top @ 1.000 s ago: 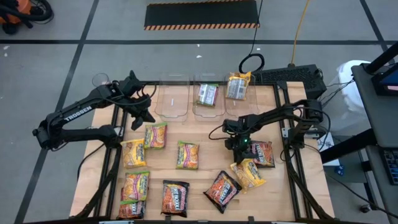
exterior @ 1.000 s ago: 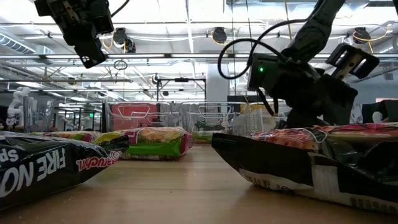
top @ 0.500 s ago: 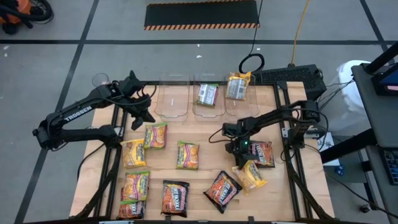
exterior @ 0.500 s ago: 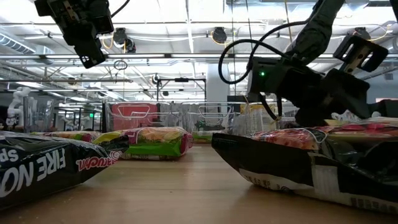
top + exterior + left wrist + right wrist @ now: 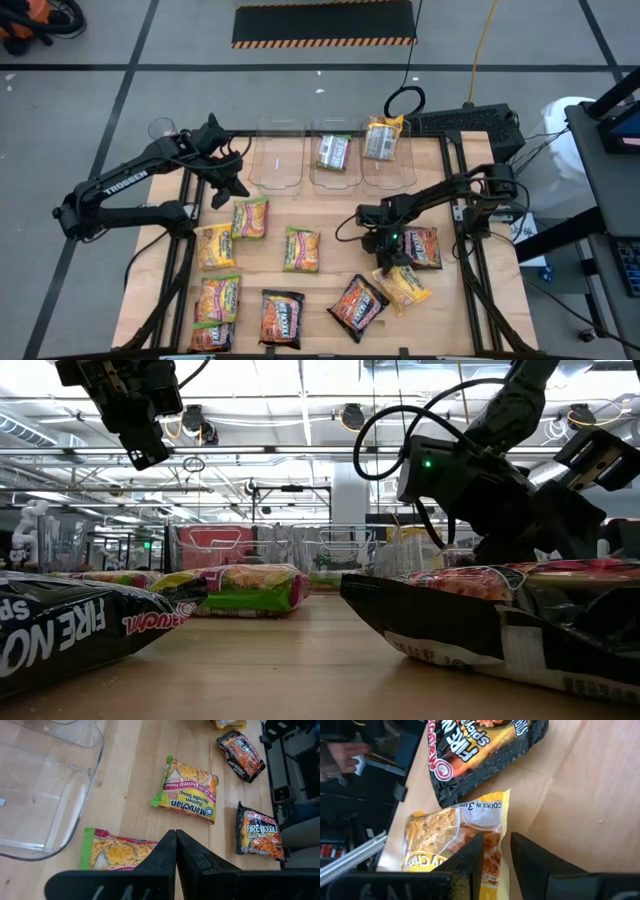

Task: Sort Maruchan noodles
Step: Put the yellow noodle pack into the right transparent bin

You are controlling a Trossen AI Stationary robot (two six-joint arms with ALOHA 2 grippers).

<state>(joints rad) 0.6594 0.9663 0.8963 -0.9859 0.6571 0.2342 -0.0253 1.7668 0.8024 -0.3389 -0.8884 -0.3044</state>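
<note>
Pale wooden desk [image 5: 330,210] on a grey shop floor, with three clear plastic bins [image 5: 278,160] lined along its 12 o'clock edge. Middle and right bins hold one packet each; left bin shows none.

Right claw [image 5: 388,262] low at about 4 o'clock on the desk, fingers [image 5: 470,857] apart and astride the near end of a yellow packet [image 5: 402,284]. No firm clamp visible. Black packet [image 5: 357,304] just beside it toward 7 o'clock, another packet with a reddish face [image 5: 421,245] just beside toward 1 o'clock. Left claw [image 5: 232,185] pressed together, empty, hovering near 10 o'clock, above a green-edged packet [image 5: 249,216].

Likely trouble:
- Thin crinkly film, slick and puffed with air: prone to sliding out sideways when pinched at one end only.
- Flat shape lying flush on the wood: little edge to catch, so likely to get pushed or spun rather than lifted.
- Brittle noodle block inside: risk of cracking under a hard squeeze.
- Close neighbours: easy to nudge the black packet or snag its seam.
- Off-centre hold: packet apt to droop and swing on the way to the bins, catching a rim.

Remaining packets [image 5: 301,248], all small flat rectangles, scattered from the centre round to 8 o'clock, well apart from the right claw.
</note>
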